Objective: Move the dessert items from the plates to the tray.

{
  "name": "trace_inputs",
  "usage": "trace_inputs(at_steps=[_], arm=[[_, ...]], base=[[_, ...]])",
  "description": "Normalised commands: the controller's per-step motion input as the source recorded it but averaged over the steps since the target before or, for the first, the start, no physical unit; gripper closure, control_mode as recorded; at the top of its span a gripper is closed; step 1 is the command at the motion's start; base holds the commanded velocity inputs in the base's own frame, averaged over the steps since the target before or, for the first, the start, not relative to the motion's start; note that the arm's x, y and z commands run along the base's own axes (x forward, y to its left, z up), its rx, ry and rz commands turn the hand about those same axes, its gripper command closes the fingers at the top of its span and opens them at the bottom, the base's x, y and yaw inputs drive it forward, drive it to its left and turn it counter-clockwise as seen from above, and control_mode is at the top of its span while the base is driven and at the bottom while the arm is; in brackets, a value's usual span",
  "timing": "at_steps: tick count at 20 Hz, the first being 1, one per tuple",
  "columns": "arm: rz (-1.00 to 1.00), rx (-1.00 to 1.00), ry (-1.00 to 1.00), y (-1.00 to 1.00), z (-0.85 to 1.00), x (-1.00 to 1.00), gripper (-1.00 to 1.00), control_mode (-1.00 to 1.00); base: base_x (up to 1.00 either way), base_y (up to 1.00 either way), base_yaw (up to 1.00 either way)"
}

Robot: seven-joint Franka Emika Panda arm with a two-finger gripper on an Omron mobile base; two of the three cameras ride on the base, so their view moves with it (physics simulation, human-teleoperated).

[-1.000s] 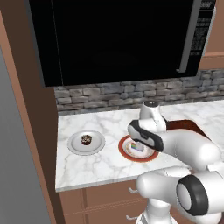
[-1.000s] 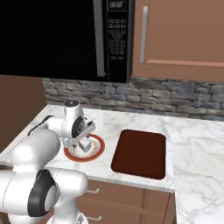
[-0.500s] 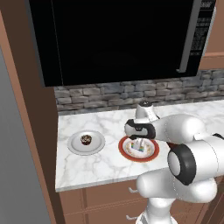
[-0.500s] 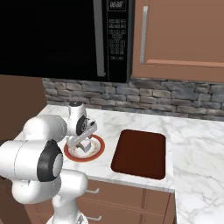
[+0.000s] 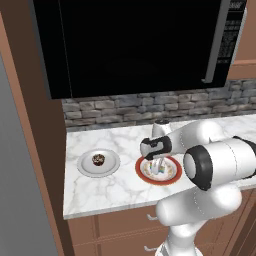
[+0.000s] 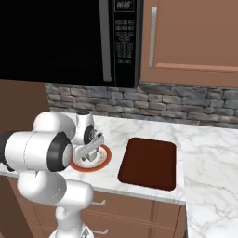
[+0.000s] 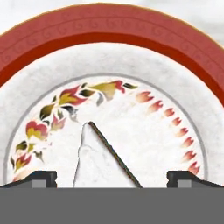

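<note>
On the marble counter (image 5: 120, 185) under the black microwave (image 5: 135, 45), a chocolate cupcake (image 5: 98, 160) sits on the silver-grey plate (image 5: 85, 167) at left. Rightward, the gripper (image 7: 111, 175) hangs spread wide and empty over the red-rimmed plate (image 7: 109, 33), the rainbow cake slice (image 7: 94, 164) between its fingertips (image 7: 41, 178). The dark reddish-brown tray (image 6: 149, 162) lies farther right.

Marble tabletop (image 5: 125, 187) under a black microwave (image 5: 135, 45), stone backsplash (image 5: 150, 107) behind. Silver-grey plate (image 5: 86, 167) at left carrying the chocolate cupcake (image 5: 98, 160). Just right of it, red-rimmed plate (image 5: 145, 172) with the rainbow cake slice (image 5: 161, 169). Gripper (image 5: 159, 164) lowered over the slice; spread of jaws unclear.
</note>
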Motion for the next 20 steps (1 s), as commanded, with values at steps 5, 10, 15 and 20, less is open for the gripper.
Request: trace_inputs(at_steps=[5, 10, 15, 20], arm=[[0.0, 0.0, 0.0, 0.0, -0.03, 0.0, 1.0, -1.0], [-0.03, 0.0, -0.02, -0.09, 0.31, 0.0, 1.0, -1.0], [-0.14, 0.0, -0.02, -0.72, 0.48, -0.03, 1.0, -1.0], [-0.2, 0.0, 0.02, -1.0, 0.53, 0.0, 1.0, -1.0]], base=[[0.0, 0.0, 0.0], [0.0, 0.0, 0.0], [0.0, 0.0, 0.0], [0.0, 0.0, 0.0]])
